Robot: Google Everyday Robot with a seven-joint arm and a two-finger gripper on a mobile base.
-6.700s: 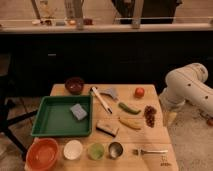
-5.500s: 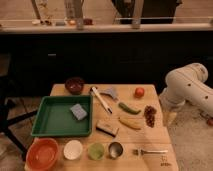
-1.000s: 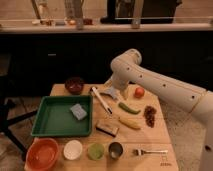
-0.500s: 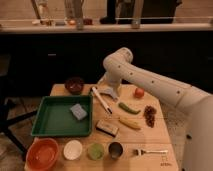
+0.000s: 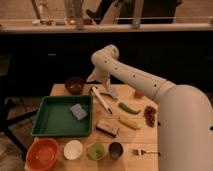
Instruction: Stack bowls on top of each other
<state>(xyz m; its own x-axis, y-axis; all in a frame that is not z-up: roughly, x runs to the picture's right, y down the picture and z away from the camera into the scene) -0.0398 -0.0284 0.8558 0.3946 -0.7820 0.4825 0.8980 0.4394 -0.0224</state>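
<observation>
The small dark maroon-brown bowl (image 5: 74, 85) stands at the table's back left corner. The wide orange-red bowl (image 5: 43, 153) stands at the front left corner, empty. My arm reaches in from the right and bends down over the back of the table. My gripper (image 5: 96, 79) hangs just right of the maroon bowl and holds nothing that I can see.
A green tray (image 5: 55, 125) with a grey sponge (image 5: 78, 111) lies at the left. A white bowl (image 5: 73, 149), a pale green cup (image 5: 95, 151), a metal cup (image 5: 116, 149) and a fork (image 5: 145, 152) line the front edge. A white-handled utensil (image 5: 101, 100), green pepper (image 5: 129, 107), banana (image 5: 130, 122) and grapes (image 5: 150, 115) lie at the middle and right.
My arm has swung from the table's right side leftward across the back, and the gripper has come down close beside the maroon bowl. The bowls have not moved.
</observation>
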